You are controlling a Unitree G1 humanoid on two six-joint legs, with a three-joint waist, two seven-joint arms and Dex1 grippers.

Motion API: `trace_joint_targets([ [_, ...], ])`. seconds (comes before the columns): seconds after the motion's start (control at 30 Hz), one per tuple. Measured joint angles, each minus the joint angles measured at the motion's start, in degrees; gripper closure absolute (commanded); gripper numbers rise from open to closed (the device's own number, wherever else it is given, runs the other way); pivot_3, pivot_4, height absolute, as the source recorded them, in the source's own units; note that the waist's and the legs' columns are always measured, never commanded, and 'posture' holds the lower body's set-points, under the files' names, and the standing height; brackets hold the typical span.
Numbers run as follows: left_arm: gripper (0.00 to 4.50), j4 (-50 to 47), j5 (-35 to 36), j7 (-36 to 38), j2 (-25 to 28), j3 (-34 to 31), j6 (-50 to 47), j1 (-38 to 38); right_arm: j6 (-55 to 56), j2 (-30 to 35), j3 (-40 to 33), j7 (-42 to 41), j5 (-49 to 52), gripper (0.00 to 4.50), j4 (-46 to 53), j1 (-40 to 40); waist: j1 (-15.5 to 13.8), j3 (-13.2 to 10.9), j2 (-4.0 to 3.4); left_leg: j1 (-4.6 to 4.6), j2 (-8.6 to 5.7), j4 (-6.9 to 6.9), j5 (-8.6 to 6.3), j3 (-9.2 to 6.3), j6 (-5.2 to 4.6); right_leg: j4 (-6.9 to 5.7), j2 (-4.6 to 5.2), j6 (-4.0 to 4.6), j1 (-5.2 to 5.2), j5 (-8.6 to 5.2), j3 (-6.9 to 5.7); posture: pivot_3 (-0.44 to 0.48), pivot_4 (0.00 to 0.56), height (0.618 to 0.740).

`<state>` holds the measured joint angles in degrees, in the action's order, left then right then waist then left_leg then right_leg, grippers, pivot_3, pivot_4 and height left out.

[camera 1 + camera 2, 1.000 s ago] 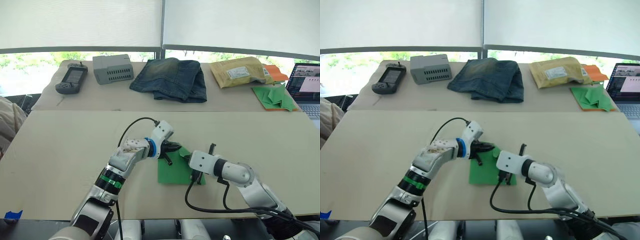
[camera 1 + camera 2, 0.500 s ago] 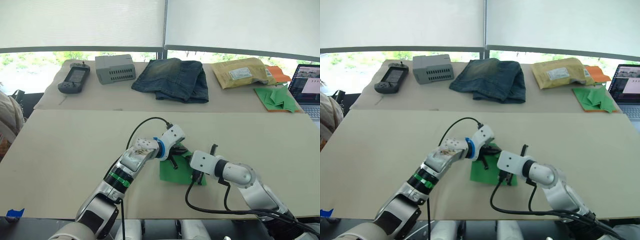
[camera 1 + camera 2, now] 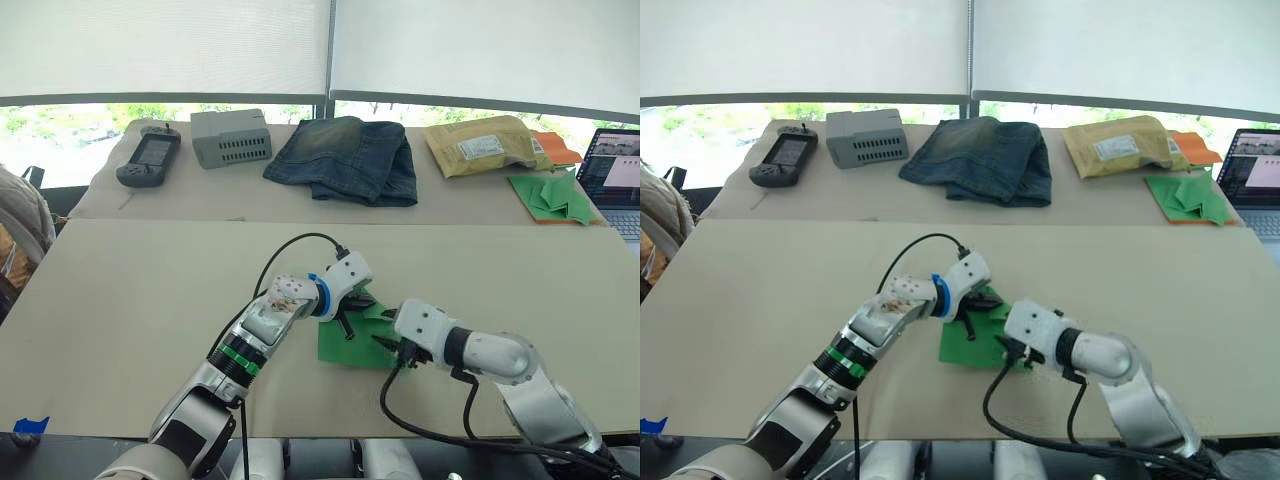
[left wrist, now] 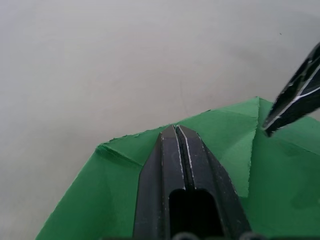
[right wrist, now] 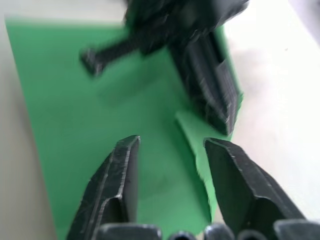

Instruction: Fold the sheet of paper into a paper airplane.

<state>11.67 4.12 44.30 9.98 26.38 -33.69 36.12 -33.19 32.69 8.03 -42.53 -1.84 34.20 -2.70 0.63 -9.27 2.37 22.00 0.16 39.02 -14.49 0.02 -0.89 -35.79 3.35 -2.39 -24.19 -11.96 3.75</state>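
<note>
A pale tan surface (image 3: 140,300) carries the sheet of paper (image 3: 345,345), bright green and lying flat near its front edge, a corner folded over. The left claw (image 4: 176,129), fingers pressed together, presses down on the sheet's folded edge. The right claw (image 5: 172,150), fingers spread, hovers just over the sheet opposite it.

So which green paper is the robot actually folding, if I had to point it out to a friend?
Start at the big beige table nearest the robot. Near its front edge, between the two arms, lies a single flat bright green paper sheet with a corner creased over. Unlike the pile of green folded papers on the far table by the laptop, it lies alone under the robot's black fingers.
</note>
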Motion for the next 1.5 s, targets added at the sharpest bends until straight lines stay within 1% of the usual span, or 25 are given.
trace_joint_targets([
  [0.1,4.50,-0.09,-0.01,0.03,-0.15,0.05,0.00,-0.09,-2.98,-2.15,-4.04,3.56,1.09,3.37,-0.41,-2.46,-0.13,0.00,0.00,0.02,-0.02,0.00,0.00,0.01,0.00,0.01,0.02,-0.01,-0.01,0.01,0.00,0.000,0.150,0.728],
  [0.2,4.50,-0.72,-0.01,0.12,0.06,0.03,-0.07,-0.42,-5.51,-3.89,-4.91,6.53,1.17,4.45,-1.53,-2.86,-0.10,0.00,-0.01,0.04,-0.01,-0.04,0.00,0.03,0.00,0.02,0.01,0.01,-0.04,-0.01,-0.01,0.000,0.150,0.728],
  [0.33,4.50,-1.11,-0.01,0.08,0.36,-0.08,-0.18,-0.59,-8.32,-7.07,-3.09,9.68,1.43,4.48,-4.02,-1.20,0.05,0.01,-0.02,0.05,-0.02,-0.04,0.00,0.03,0.00,0.00,0.03,0.02,-0.06,-0.01,0.00,0.000,0.150,0.728],
  [0.47,4.50,-1.06,0.00,0.02,0.63,-0.57,-0.17,-0.60,-8.68,-9.76,-0.75,12.19,1.42,4.48,-6.66,-1.21,0.17,0.01,-0.03,0.00,-0.01,-0.02,0.00,0.02,0.00,-0.01,0.02,0.00,-0.04,0.00,0.02,0.000,0.150,0.728],
  [0.53,4.50,-1.07,0.02,-0.01,0.60,-0.73,-0.15,-0.60,-8.60,-10.35,0.56,13.03,1.42,4.48,-7.44,-1.23,0.18,0.01,-0.03,0.01,-0.01,-0.02,0.00,0.03,0.00,-0.01,0.01,0.00,-0.05,0.00,0.01,0.000,0.150,0.728],
  [0.7,4.50,-1.05,0.02,0.00,0.61,-0.80,-0.15,-0.61,-8.45,-10.54,0.70,14.19,1.50,4.48,-7.67,-1.00,0.17,0.02,-0.03,0.00,-0.01,-0.02,0.00,0.03,0.00,0.00,0.02,-0.01,-0.03,0.00,0.01,0.000,0.150,0.728],
  [0.8,4.50,-0.91,0.03,0.00,0.57,-0.82,-0.13,-0.62,-8.54,-10.66,0.16,15.27,2.25,4.48,-7.55,-0.11,0.12,0.05,-0.03,-0.03,-0.01,-0.02,0.00,0.03,0.00,-0.01,0.01,-0.01,0.01,0.00,0.01,0.000,0.150,0.728],
  [0.93,4.50,-0.56,0.10,0.16,0.53,-1.07,0.05,-0.60,-8.67,-10.91,-2.44,15.53,4.56,4.48,-6.10,3.15,0.03,0.09,-0.02,-0.01,-0.02,-0.02,0.00,0.02,0.00,0.02,0.02,-0.02,0.02,-0.01,0.00,0.000,0.150,0.728],
  [1.13,4.50,2.00,0.11,0.71,0.30,-1.40,1.61,0.05,-8.68,-9.06,-2.41,15.92,5.26,4.48,-2.37,7.79,0.07,0.49,0.04,-0.06,0.00,-0.02,0.00,0.03,0.00,0.01,0.01,-0.04,0.06,-0.03,-0.01,0.000,0.150,0.728],
  [1.37,4.50,3.94,0.11,1.36,-0.17,-1.56,2.73,0.65,-9.54,-9.05,-4.00,17.43,6.52,4.48,0.70,11.86,-0.04,0.69,0.10,-0.05,-0.01,-0.02,0.00,0.02,0.00,0.03,0.02,-0.05,0.08,-0.04,-0.02,0.000,0.150,0.728],
  [1.5,4.50,3.94,0.07,1.45,-0.18,-1.64,2.84,0.65,-10.86,-11.36,-6.77,17.74,9.94,4.48,1.41,12.04,0.01,0.69,0.09,-0.01,0.00,-0.02,0.00,-0.02,0.00,0.03,0.02,-0.06,0.04,-0.04,-0.02,0.000,0.150,0.728],
])
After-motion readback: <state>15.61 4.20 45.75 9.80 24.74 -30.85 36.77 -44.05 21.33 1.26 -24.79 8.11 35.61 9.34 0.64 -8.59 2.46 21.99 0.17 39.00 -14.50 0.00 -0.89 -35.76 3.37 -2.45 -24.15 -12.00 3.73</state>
